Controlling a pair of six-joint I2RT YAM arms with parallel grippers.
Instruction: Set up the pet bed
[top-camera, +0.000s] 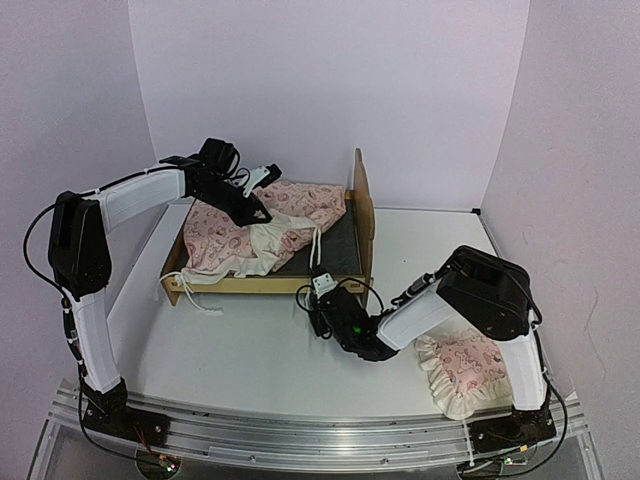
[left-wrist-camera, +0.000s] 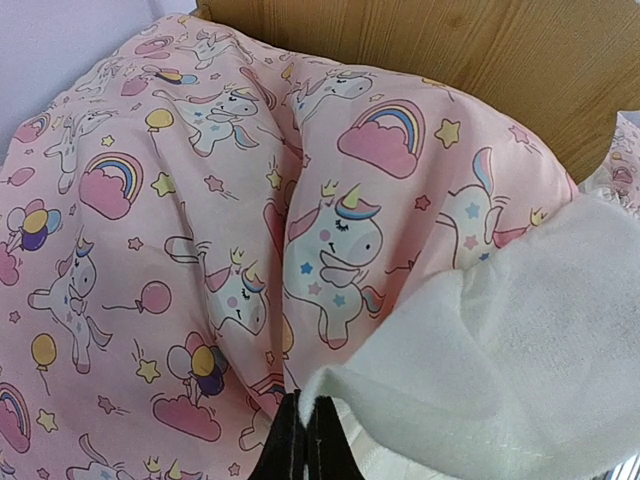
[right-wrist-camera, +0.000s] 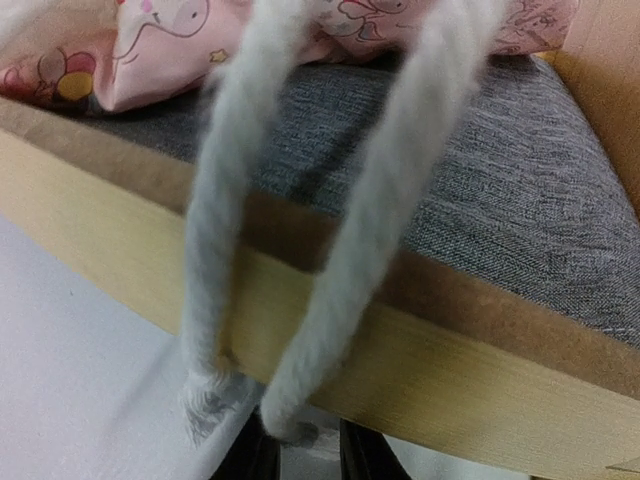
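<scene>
Three pale walls (top-camera: 330, 90) | white table (top-camera: 260, 350) | left tool (left-wrist-camera: 305, 440) pressed together | right tool (right-wrist-camera: 305, 455) spread

The left arm (top-camera: 130, 195) goes up from its base, bends at the top, and reaches out over the pet bed (top-camera: 270, 286). The left gripper (top-camera: 258, 208) points down into the bed, with its fingers (left-wrist-camera: 300, 445) pressed tight together. The right arm (top-camera: 420, 315) lies low and stretches toward the bed's near side. The right gripper (top-camera: 318, 290) sits just beside that side, its fingers (right-wrist-camera: 365, 455) a little apart.
</scene>
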